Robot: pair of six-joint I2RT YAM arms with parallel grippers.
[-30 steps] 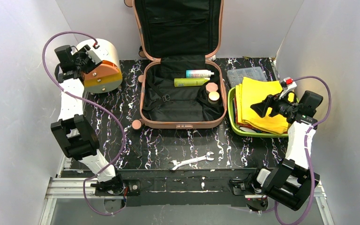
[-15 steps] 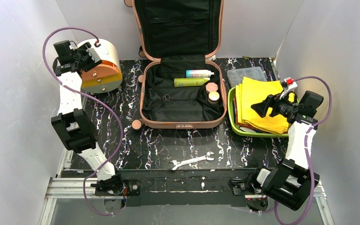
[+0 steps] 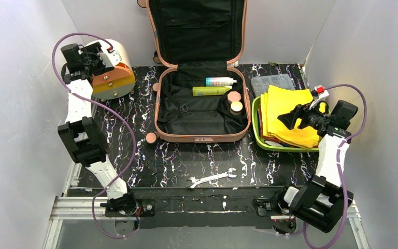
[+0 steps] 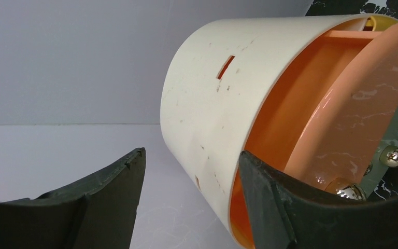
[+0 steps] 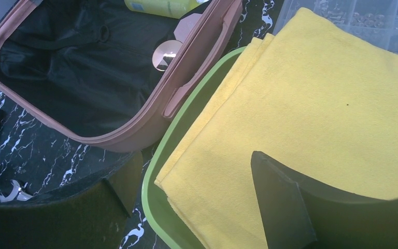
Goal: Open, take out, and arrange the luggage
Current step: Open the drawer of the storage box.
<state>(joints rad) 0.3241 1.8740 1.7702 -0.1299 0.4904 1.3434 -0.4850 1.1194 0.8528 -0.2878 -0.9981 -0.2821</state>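
A cream drum-shaped box lies on its side and fills the right half of the view. Its open end, with an orange rim, faces right, and a narrow slot is cut in its wall. Two shiny metal studs sit at the lower right. The black marbled counter shows in the far right corner. The left end effector stands spread. One dark finger is clear of the box on the left, and the other overlaps its rim.

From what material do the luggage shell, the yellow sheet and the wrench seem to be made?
The luggage shell: likely hard plastic, smooth matte pink rim. The yellow sheet: woven cloth, ribbed weave visible, folded layers. The wrench: probably metal, pale silvery shine.
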